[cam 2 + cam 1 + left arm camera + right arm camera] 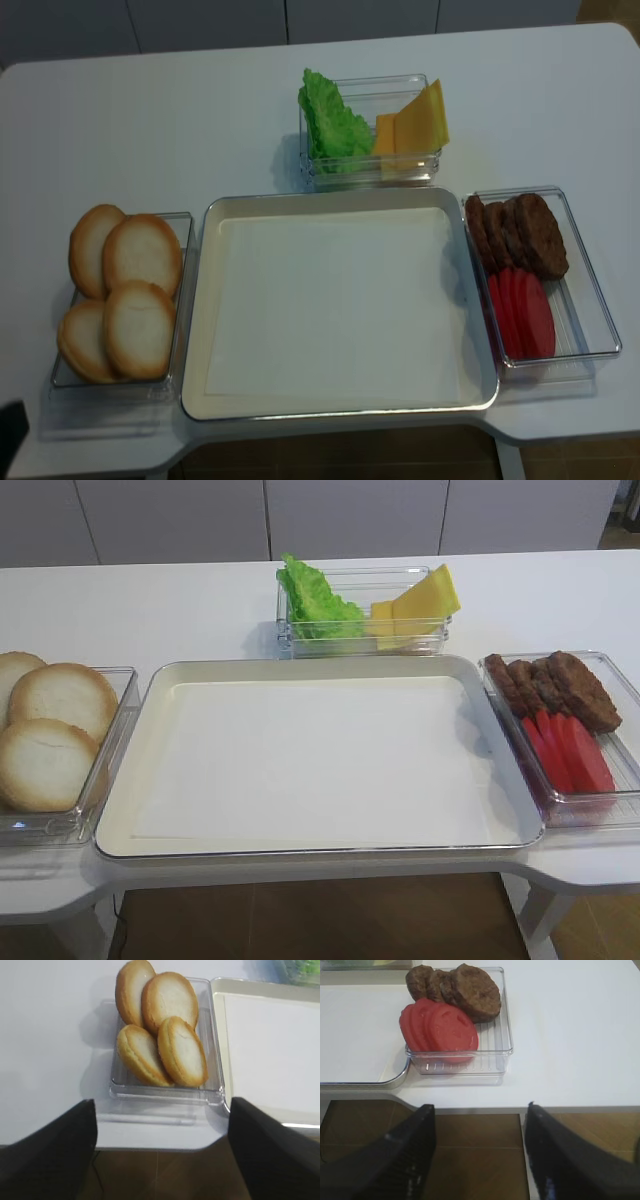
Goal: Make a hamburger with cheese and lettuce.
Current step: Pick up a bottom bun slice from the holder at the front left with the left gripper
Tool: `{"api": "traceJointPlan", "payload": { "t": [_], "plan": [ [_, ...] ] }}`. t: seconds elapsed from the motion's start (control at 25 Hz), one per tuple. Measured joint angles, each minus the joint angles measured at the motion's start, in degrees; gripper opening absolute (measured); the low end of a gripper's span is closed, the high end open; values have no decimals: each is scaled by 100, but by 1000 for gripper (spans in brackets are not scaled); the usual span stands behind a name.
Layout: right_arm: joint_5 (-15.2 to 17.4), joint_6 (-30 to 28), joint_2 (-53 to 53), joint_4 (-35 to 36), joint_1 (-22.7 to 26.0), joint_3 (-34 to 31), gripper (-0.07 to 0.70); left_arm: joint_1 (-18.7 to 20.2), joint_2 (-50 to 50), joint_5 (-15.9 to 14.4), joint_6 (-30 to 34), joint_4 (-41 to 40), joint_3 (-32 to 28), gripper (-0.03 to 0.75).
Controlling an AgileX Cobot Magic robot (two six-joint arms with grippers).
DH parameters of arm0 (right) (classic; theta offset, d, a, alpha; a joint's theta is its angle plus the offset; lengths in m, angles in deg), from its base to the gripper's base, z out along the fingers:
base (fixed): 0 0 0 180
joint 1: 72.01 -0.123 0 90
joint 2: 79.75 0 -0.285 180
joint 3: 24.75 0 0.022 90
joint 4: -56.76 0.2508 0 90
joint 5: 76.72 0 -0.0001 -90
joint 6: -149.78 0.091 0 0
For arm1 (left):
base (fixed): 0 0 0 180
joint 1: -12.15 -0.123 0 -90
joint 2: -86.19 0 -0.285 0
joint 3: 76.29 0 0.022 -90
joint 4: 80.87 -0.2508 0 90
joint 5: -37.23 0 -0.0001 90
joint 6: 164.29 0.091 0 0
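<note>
Several round bun halves (55, 730) with cream faces and golden rims stand in a clear box at the left, also in the left wrist view (165, 1035). Green ruffled lettuce (315, 600) and yellow-orange cheese slices (425, 598) share a clear box at the back middle. The large cream tray (300, 760) in the middle holds nothing. My left gripper (161, 1105) is open and empty, off the table's front edge, in front of the bun box. My right gripper (479, 1107) is open and empty, off the front edge near the right box. Only a bit of my left gripper shows in the high views, at the lower left edge of the realsense view.
A clear box (625, 815) at the right holds brown patties (560, 685) and red tomato slices (570, 750), also in the right wrist view (440, 1027). The white table's front edge runs just behind both grippers, with brown floor below.
</note>
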Motion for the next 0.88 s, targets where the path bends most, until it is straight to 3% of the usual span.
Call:
{"api": "traceJointPlan", "payload": {
  "t": [0.16, 0.56, 0.68, 0.88],
  "plan": [
    [0, 0, 0, 0, 0, 0, 444, 0, -1005, 329, -177, -198, 399, 604],
    [0, 0, 0, -3, 0, 0, 444, -15, -4160, 529, -143, -265, 1744, 547],
    [0, 0, 0, -3, 0, 0, 444, -347, -4852, 552, 240, 112, 2174, 544],
    [0, 0, 0, -3, 0, 0, 444, -1534, -5780, 552, 1721, 1939, 2663, 542]
  ]
}}
